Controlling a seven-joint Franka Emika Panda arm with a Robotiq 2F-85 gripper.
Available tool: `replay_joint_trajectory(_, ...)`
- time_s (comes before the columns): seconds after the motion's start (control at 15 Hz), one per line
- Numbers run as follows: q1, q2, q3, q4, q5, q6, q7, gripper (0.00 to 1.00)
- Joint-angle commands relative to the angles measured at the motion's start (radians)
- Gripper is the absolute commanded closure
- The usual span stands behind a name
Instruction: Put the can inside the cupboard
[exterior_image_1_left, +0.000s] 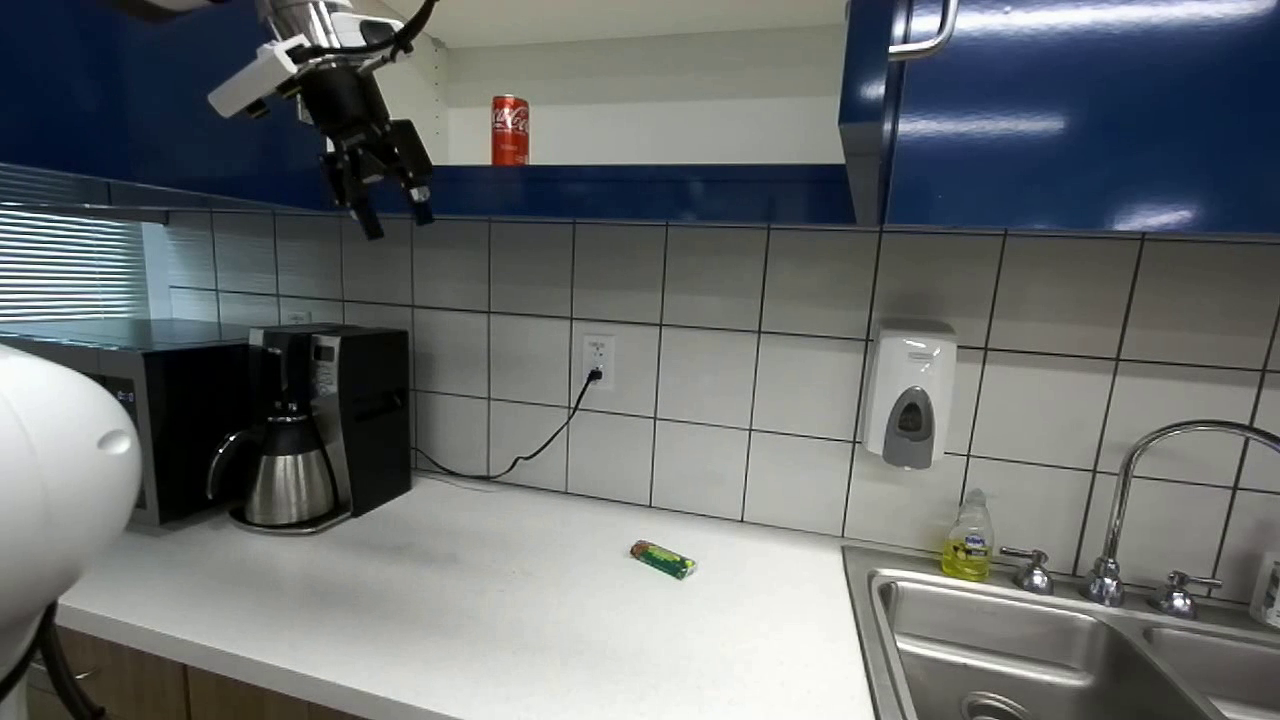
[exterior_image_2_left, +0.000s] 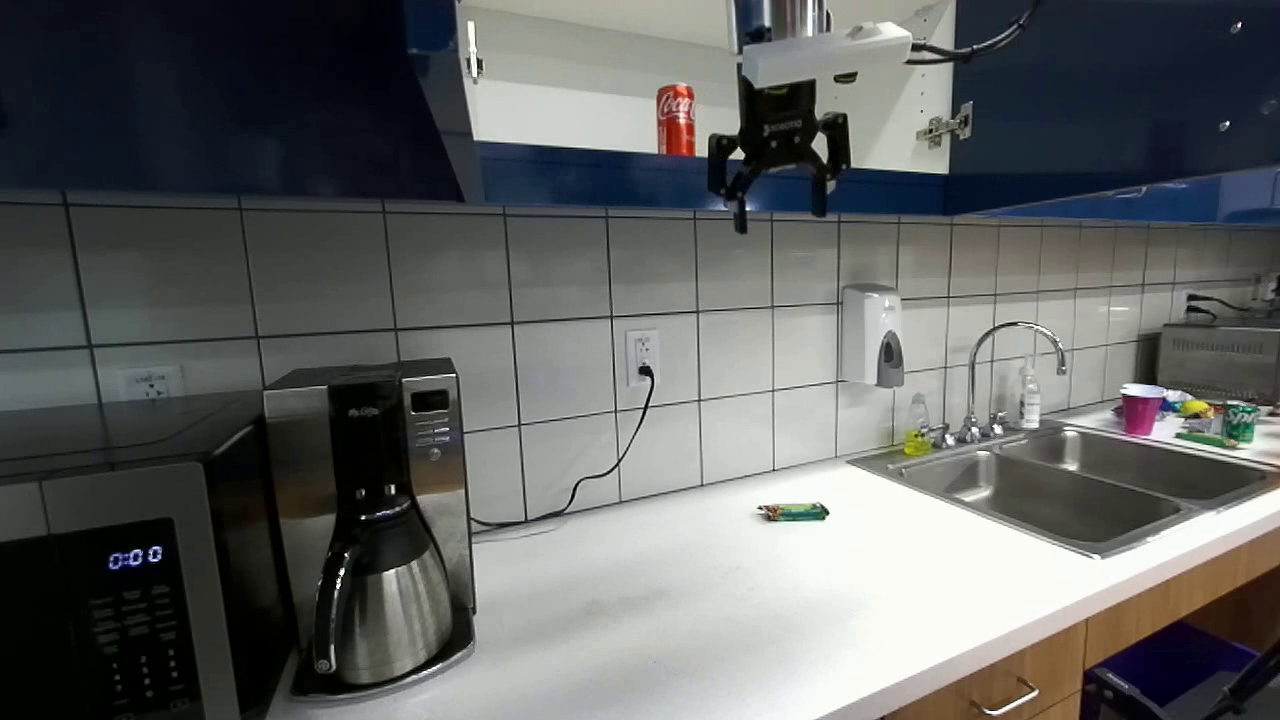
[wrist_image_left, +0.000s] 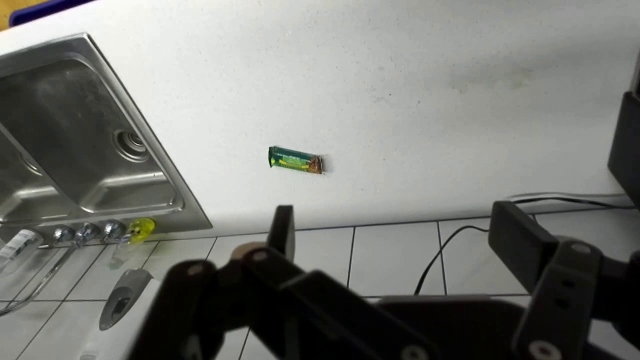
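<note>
The red can (exterior_image_1_left: 510, 130) with white lettering stands upright inside the open cupboard (exterior_image_1_left: 640, 190), just behind its blue bottom edge. The can (exterior_image_2_left: 676, 120) and the cupboard (exterior_image_2_left: 600, 175) show in both exterior views; the can's lowest part may be hidden by that edge. The cupboard is dark blue outside and white inside, with its doors swung open. My gripper (exterior_image_1_left: 397, 215) hangs in front of the cupboard, apart from the can, fingers pointing down. The gripper (exterior_image_2_left: 780, 212) is open with nothing between its fingers. In the wrist view the gripper (wrist_image_left: 400, 232) is spread wide; the can is out of view.
A small green packet (exterior_image_1_left: 663, 559) lies on the white counter (exterior_image_1_left: 560, 620) below. A coffee maker (exterior_image_2_left: 370, 520) and microwave (exterior_image_2_left: 120, 560) stand at one end, a steel sink (exterior_image_2_left: 1060, 490) at the other. A soap dispenser (exterior_image_1_left: 910, 395) hangs on the tiled wall. An open cupboard door (exterior_image_1_left: 868, 110) juts outward.
</note>
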Motion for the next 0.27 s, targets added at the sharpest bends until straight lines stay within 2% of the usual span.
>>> replay_joint_trajectory(0.0,-0.04,-0.009,0.029,-0.026,0.019,0.007,-0.014,0.0)
replay_joint_trajectory(0.2,-0.045,-0.01,0.033,-0.041,0.018,0.009,-0.013,0.0)
